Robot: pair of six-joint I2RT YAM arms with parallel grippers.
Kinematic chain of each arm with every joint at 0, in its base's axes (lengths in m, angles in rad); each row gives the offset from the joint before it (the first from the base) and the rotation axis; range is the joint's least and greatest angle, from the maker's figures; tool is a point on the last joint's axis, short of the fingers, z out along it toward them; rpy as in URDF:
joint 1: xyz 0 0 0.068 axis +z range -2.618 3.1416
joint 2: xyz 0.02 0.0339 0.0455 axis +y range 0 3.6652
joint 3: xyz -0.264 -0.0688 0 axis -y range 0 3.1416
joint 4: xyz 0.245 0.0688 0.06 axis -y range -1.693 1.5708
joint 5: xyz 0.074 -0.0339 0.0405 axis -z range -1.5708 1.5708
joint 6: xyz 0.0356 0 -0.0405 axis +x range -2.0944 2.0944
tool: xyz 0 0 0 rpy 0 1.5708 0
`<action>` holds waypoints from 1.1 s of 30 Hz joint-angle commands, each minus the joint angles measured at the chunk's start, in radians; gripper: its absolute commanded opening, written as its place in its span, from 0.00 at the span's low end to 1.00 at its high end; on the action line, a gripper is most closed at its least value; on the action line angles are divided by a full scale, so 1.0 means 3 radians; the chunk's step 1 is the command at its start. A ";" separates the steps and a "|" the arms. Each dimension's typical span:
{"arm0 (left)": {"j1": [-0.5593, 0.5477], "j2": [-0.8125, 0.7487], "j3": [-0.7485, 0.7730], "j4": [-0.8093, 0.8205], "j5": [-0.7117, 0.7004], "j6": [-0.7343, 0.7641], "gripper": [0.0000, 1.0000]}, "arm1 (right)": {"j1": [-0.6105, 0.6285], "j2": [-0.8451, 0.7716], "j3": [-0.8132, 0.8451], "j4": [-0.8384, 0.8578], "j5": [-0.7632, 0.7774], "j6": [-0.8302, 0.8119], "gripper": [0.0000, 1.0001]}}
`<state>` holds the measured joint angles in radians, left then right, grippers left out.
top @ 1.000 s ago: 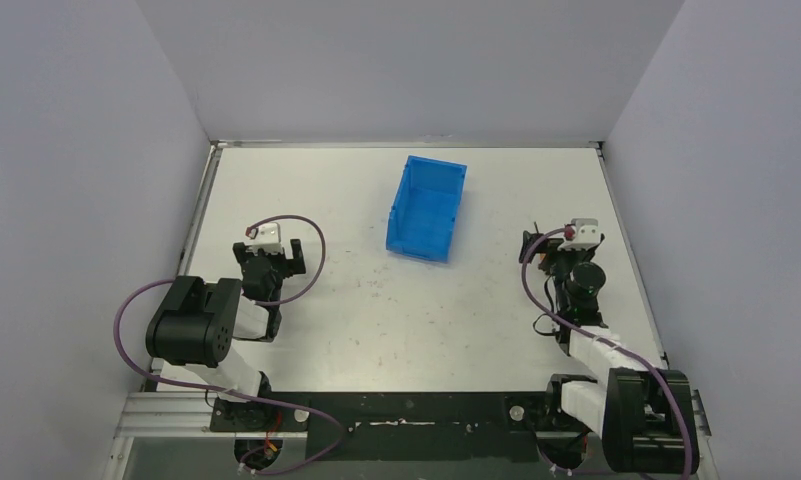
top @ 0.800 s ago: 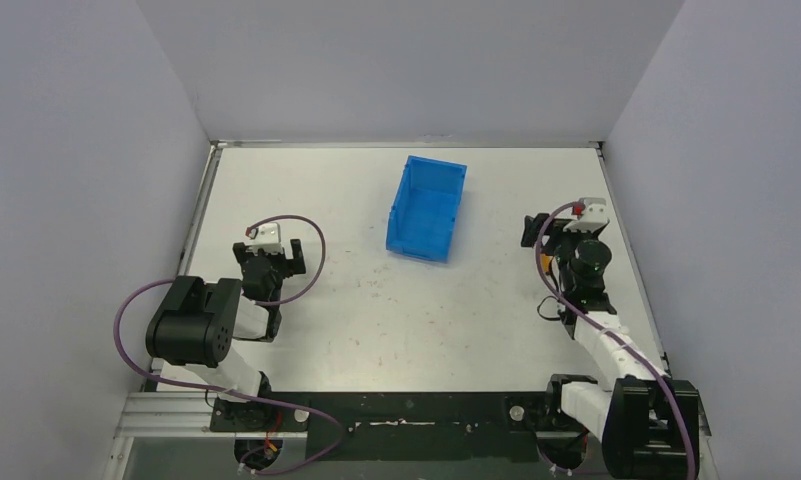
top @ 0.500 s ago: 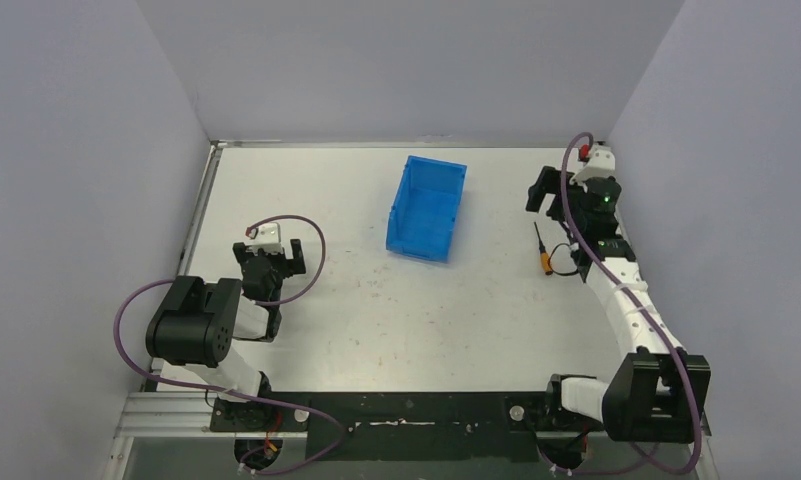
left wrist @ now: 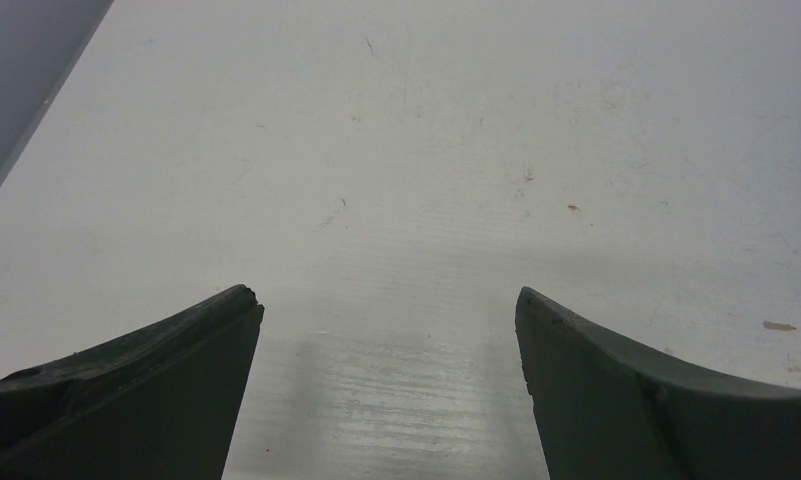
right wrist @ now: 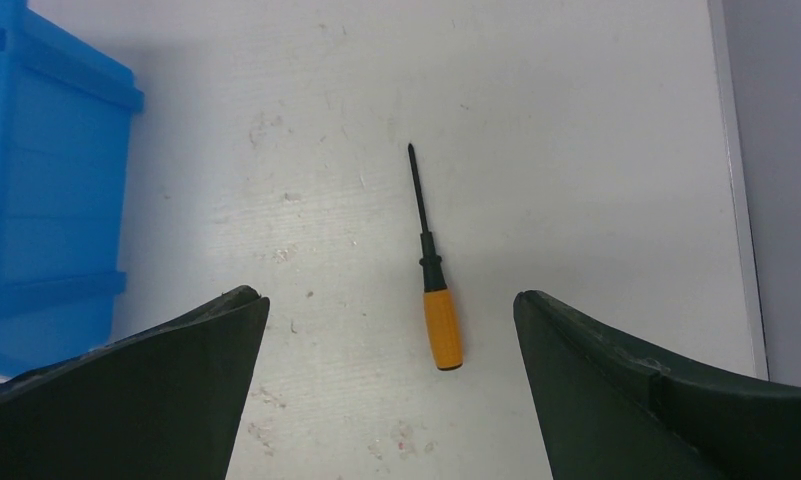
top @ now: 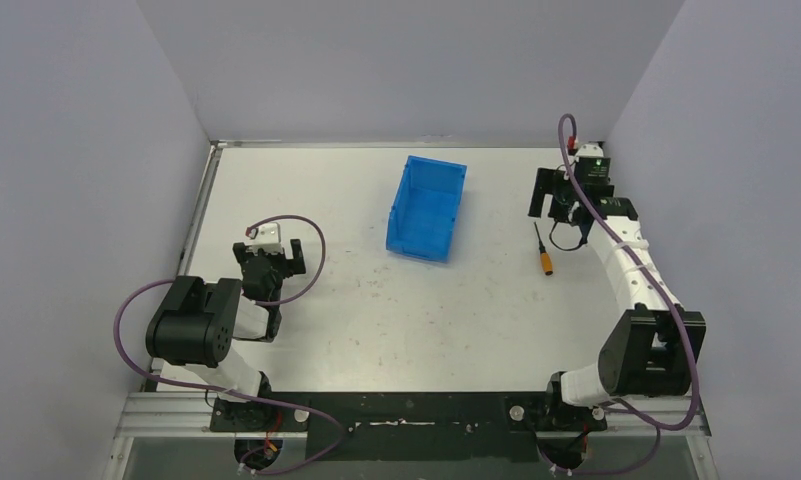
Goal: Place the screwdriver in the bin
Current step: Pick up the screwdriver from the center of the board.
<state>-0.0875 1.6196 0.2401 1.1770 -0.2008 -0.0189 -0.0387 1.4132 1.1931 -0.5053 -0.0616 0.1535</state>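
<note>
The screwdriver (top: 544, 250) lies flat on the white table right of the blue bin (top: 426, 208), orange handle toward me, black shaft pointing away. My right gripper (top: 554, 203) is open and empty, raised above the table over the screwdriver. In the right wrist view the screwdriver (right wrist: 433, 270) lies between and ahead of the open gripper (right wrist: 384, 298), and the bin (right wrist: 46, 200) is at the left edge. My left gripper (top: 273, 260) is open and empty, low over the table at the left; the left wrist view shows it (left wrist: 386, 295) over bare table only.
Grey walls close the table at the back, left and right. The table's right edge (right wrist: 734, 200) runs close beside the screwdriver. A short side of the bin faces the back wall.
My right arm has risen over the screwdriver and stretched out, uncovering the screwdriver. The screwdriver, bin and left arm have not moved.
</note>
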 commanded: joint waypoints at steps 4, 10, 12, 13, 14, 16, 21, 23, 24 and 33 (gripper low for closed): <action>0.0021 -0.0035 0.0043 0.0116 0.0020 -0.0028 0.97 | -0.0011 0.0285 0.0148 -0.0379 0.0111 -0.0230 1.00; 0.0021 -0.0032 0.0043 0.0118 0.0021 -0.0024 0.97 | -0.0009 0.0652 0.0197 -0.0460 0.0098 -0.0296 0.99; 0.0021 -0.0035 0.0043 0.0121 0.0020 -0.0024 0.97 | -0.0010 0.0801 0.0213 -0.0461 0.0123 -0.0302 0.98; 0.0021 -0.0035 0.0043 0.0117 0.0020 -0.0027 0.97 | -0.0009 0.0867 0.0219 -0.0451 0.0132 -0.0302 0.98; 0.0021 -0.0034 0.0043 0.0116 0.0020 -0.0025 0.97 | -0.0009 0.0936 0.0229 -0.0443 0.0131 -0.0313 0.98; 0.0021 -0.0033 0.0043 0.0116 0.0021 -0.0028 0.97 | -0.0017 0.1066 0.0257 -0.0451 0.0129 -0.0321 0.97; 0.0021 -0.0034 0.0043 0.0119 0.0021 -0.0025 0.97 | -0.0015 0.1296 0.0310 -0.0453 0.0109 -0.0338 0.96; 0.0022 -0.0030 0.0043 0.0115 0.0024 -0.0026 0.97 | -0.0021 0.1351 0.0327 -0.0453 0.0112 -0.0338 0.95; 0.0021 -0.0031 0.0043 0.0115 0.0026 -0.0024 0.97 | -0.0028 0.1371 0.0325 -0.0453 0.0106 -0.0342 0.94; 0.0021 -0.0034 0.0043 0.0116 0.0020 -0.0027 0.97 | -0.0126 0.1592 0.0296 -0.0474 -0.0016 -0.0344 0.70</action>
<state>-0.0875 1.6196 0.2401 1.1770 -0.2008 -0.0189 -0.0555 1.8740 1.2579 -0.6514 -0.0505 0.0563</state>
